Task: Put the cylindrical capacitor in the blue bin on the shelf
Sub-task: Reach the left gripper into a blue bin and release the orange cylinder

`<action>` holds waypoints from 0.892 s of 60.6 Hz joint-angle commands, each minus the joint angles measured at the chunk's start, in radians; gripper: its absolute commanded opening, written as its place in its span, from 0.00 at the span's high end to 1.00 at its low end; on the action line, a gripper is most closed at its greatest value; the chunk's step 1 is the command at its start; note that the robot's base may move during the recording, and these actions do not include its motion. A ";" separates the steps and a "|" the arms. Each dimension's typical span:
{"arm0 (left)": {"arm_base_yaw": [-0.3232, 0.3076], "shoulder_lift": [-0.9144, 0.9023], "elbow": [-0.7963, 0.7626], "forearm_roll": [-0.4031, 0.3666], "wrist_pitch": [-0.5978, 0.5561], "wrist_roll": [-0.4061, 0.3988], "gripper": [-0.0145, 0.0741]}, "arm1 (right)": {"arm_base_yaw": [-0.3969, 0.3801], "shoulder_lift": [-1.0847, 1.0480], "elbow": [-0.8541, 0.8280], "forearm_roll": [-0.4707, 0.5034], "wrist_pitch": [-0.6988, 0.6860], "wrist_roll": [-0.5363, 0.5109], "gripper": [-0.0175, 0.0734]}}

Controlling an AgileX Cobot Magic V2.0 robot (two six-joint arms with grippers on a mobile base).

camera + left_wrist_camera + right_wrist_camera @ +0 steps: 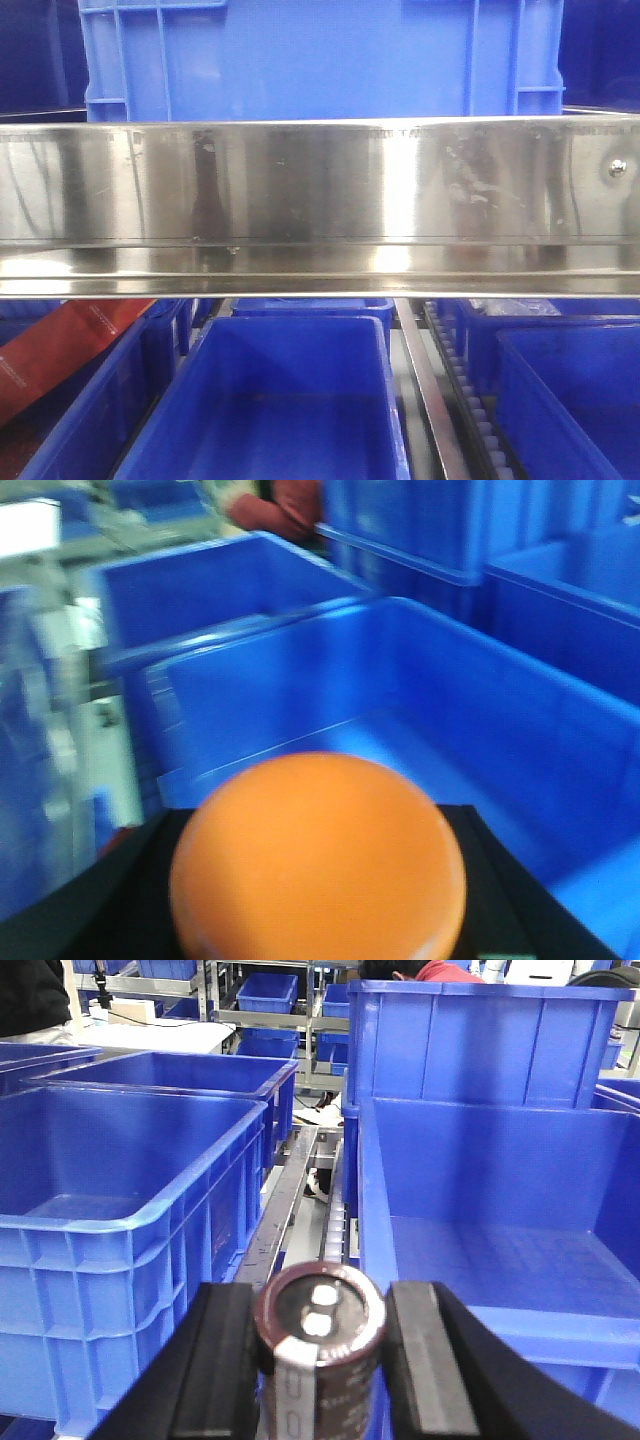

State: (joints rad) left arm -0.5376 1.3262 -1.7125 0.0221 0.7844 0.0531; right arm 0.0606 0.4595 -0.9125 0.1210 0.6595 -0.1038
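You are in the carry step: your right gripper [322, 1305] is clamped on the dark brown, stubby cylindrical capacitor [320, 1345], which stands upright between the two black pads [232, 1360] with its terminal end up. It is not in a bin yet; it lines up with the grey metal roller track [290, 1210] that runs between two open bins.

Next, I judge, you must shift sideways over one of them, clear its front rim, and only then let go. The wide blue plastic bin [500, 1240] on the right looks nearest. Mind that rim and the tall blue crate [480, 1040] behind it. The front view shows the stainless-steel shelf [320, 190], whose broad shiny front limits your headroom.

Your left gripper [318, 880] sits before another blue tub [400, 700] with a blurred orange dome [318, 850] across it; whether it is closed I cannot tell
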 commanded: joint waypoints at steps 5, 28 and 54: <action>-0.037 0.203 -0.146 -0.010 -0.004 0.003 0.96 | 0.000 -0.004 -0.004 -0.001 -0.035 -0.003 0.95; -0.039 0.471 -0.215 -0.022 0.017 0.003 0.82 | 0.000 -0.004 -0.004 -0.001 -0.035 -0.003 0.95; -0.039 0.454 -0.224 -0.044 0.057 0.003 0.22 | 0.000 -0.004 -0.004 -0.001 -0.041 -0.003 0.95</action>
State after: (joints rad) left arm -0.5732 1.8128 -1.9229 -0.0092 0.8352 0.0531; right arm 0.0606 0.4595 -0.9125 0.1210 0.6595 -0.1038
